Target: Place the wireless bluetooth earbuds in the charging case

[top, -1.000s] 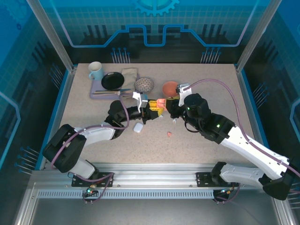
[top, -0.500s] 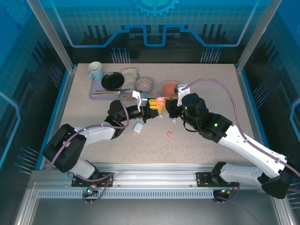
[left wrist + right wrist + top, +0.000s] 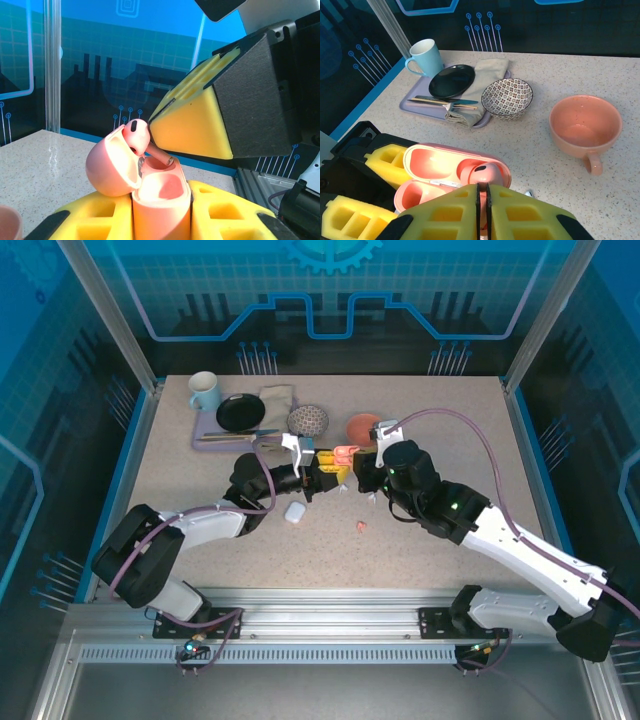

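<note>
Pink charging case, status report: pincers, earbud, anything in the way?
Left pincer shut on open pink case. Right pincer pinching pink earbud at case mouth, not yet seated. Nothing between earbud and case.

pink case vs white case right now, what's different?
Colour: the pink case is salmon, the white case white. Lid: the pink case stands open, a pink earbud at its mouth; the white case looks shut. Support: the pink case is clamped in the left gripper, the white case lies loose on the table. Both are small rounded pebbles.
</note>
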`<act>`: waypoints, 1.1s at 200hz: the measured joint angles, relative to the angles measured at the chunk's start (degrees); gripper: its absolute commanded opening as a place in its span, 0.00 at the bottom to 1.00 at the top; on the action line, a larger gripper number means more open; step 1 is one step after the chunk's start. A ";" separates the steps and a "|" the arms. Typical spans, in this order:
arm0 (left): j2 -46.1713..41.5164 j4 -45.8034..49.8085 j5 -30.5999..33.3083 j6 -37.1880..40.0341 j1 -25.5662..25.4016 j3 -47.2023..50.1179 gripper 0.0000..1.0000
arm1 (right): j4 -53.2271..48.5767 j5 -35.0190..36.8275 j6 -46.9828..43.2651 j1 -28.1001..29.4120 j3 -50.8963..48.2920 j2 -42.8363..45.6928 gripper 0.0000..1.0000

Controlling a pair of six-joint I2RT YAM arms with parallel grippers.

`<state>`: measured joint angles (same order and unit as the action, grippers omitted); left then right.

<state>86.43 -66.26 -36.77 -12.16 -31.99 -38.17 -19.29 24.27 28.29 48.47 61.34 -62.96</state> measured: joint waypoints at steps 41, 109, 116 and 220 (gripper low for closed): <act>0.00 0.00 0.15 0.00 0.00 0.00 0.00 | 0.26 -0.07 0.00 0.02 -0.20 -0.04 0.14; 0.22 -0.04 0.13 0.04 0.00 0.00 0.00 | 0.37 -2.60 1.11 -0.83 -0.20 0.72 0.39; 0.22 -0.07 0.13 0.04 -0.02 0.00 0.00 | 0.42 -3.19 1.38 -1.38 -0.20 1.11 0.40; 0.96 -1.01 -1.03 0.33 -0.02 0.00 0.00 | -0.81 -22.25 10.67 -15.82 2.58 3.32 0.46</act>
<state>87.39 -67.26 -37.80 -11.84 -32.01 -38.17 -20.10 2.02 38.96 32.64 63.92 -59.64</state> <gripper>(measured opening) 0.253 0.457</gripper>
